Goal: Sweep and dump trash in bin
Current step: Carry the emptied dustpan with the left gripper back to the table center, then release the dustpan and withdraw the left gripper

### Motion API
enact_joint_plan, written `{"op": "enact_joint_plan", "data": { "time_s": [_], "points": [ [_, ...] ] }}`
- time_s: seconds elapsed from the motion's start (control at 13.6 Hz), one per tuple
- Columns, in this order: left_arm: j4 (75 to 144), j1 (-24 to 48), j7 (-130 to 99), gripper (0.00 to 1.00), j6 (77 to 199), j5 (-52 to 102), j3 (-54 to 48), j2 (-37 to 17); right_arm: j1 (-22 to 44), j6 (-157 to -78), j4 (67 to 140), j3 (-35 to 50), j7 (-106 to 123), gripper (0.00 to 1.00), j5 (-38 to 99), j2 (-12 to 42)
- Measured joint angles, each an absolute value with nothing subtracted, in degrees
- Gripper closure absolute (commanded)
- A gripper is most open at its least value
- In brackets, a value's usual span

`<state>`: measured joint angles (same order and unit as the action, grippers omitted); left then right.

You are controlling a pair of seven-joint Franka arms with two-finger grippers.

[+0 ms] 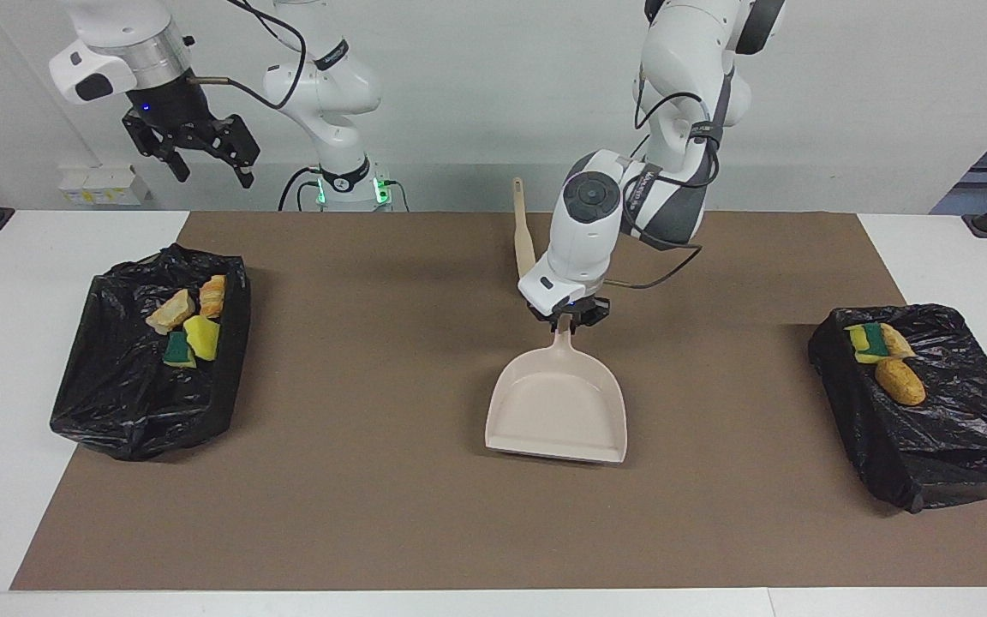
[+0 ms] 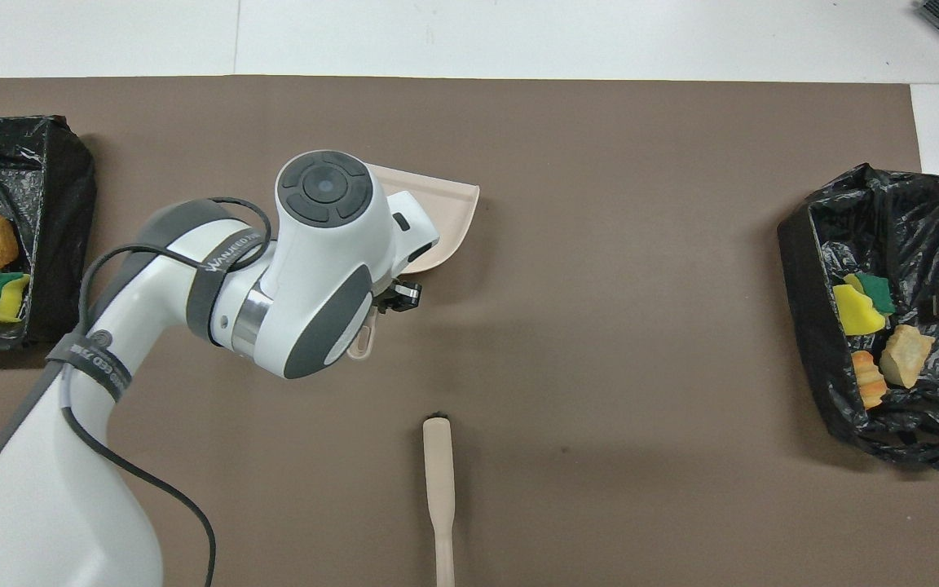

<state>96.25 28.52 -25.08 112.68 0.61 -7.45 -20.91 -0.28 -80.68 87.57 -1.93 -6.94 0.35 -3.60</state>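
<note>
My left gripper (image 1: 568, 320) is shut on the handle of the empty beige dustpan (image 1: 559, 404), which sits low over the middle of the brown mat, mouth pointing away from the robots. In the overhead view the left arm covers most of the dustpan (image 2: 441, 218). The trash lies in two black-bagged bins. One bin (image 1: 116, 411) at the right arm's end holds a yellow-green sponge (image 1: 200, 337) and bread lumps (image 1: 170, 311). The other bin (image 1: 956, 446) holds a sponge (image 1: 866, 340) and a brown lump (image 1: 900, 382). My right gripper (image 1: 202, 158) hangs open and empty, high near its base.
The beige brush (image 2: 438, 473) lies on the mat close to the robots, bristles pointing away from them, just robot-side of the dustpan handle. In the facing view the left arm hides part of the brush (image 1: 522, 231). The brown mat (image 1: 356, 480) covers most of the white table.
</note>
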Motion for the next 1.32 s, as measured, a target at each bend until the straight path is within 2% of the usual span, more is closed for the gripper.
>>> {"op": "enact_joint_plan", "data": {
  "time_s": [0.15, 0.22, 0.29, 0.37, 0.44, 0.52, 0.81, 1.1, 1.32],
  "points": [
    [97.82, 30.21, -27.00, 1.00, 114.12, 1.68, -7.45, -21.34, -0.50, -81.20, 86.35, -2.02, -6.53, 0.00, 0.36, -0.99],
    [98.50, 30.84, -27.70, 0.93, 115.04, 1.74, -7.44, -21.55, -0.48, -81.84, 86.02, -2.01, -6.53, 0.00, 0.37, -0.40],
    [99.03, 31.35, -28.43, 0.71, 115.57, 1.78, -7.43, -21.88, -0.47, -82.37, 85.96, -1.98, -6.53, 0.00, 0.38, -0.21],
    [99.18, 31.58, -29.14, 0.30, 115.64, 1.78, -7.42, -21.99, -0.45, -82.42, 85.88, -1.97, -6.53, 0.00, 0.40, -0.24],
    [99.15, 31.59, -29.31, 0.04, 115.65, 1.78, -7.30, -21.85, -0.44, -82.42, 85.71, -1.97, -6.54, 0.00, 0.43, -0.26],
    [99.11, 31.57, -29.37, 0.00, 115.45, 1.79, -6.97, -21.57, -0.44, -82.42, 85.56, -1.97, -6.54, 0.00, 0.46, -0.27],
    [99.02, 29.91, -29.42, 0.00, 112.15, 1.80, -5.51, -18.55, -0.46, -82.53, 85.48, -1.95, -6.55, 0.00, 0.52, -0.28],
    [100.07, 23.24, -26.46, 0.00, 107.22, -1.94, -4.97, -15.23, -0.57, -84.42, 85.88, -2.00, -7.22, 0.00, 1.67, -0.28],
    [104.33, 16.38, -21.43, 0.00, 107.20, -4.97, -4.86, -11.69, -1.18, -85.78, 86.63, -2.06, -7.26, 0.00, 1.68, -0.27]
  ]
}}
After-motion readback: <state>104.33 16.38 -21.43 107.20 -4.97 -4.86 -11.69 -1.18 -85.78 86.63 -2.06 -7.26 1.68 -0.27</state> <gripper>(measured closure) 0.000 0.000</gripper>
